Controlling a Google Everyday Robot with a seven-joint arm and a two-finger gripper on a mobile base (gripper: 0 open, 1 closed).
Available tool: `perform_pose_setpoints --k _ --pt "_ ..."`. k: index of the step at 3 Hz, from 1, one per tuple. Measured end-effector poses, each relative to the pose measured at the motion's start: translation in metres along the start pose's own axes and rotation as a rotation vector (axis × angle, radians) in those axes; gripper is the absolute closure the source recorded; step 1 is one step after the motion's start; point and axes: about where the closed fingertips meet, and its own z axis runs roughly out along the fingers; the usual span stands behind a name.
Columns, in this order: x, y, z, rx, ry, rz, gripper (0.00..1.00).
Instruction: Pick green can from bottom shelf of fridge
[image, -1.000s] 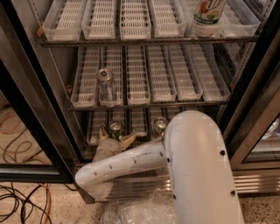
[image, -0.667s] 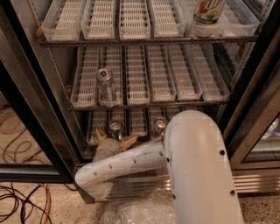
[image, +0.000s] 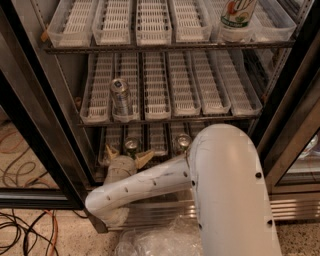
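1. Hand (image: 128, 155) sits at the front edge of the bottom shelf (image: 158, 138) of the fridge (image: 62, 85), its two tan fingers (image: 111, 151) spread wide and holding nothing.
2. The green can (image: 131, 145) stands between the open fingers. Closing now would likely grip its body.
3. Risk: a second can (image: 182, 142) stands near on the right. A sideways drift of the right finger could knock it, or the hand could settle on the wrong can.
4. Risk: the middle rack (image: 165, 117) hangs close overhead, so lifting steeply could catch the can or wrist under it.
5. Position: the green can is in a left lane of the bottom shelf, roughly centred between the fingers. Whether either finger touches it is not clear.
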Motion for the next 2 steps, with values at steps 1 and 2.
perform_pose_setpoints --k 1,2 --pt "-0.0083 0.0028 -0.0023 -0.012 -0.021 -0.017 0.00" --pt "-0.0083 0.0028 -0.0023 -0.012 -0.021 -0.017 0.19"
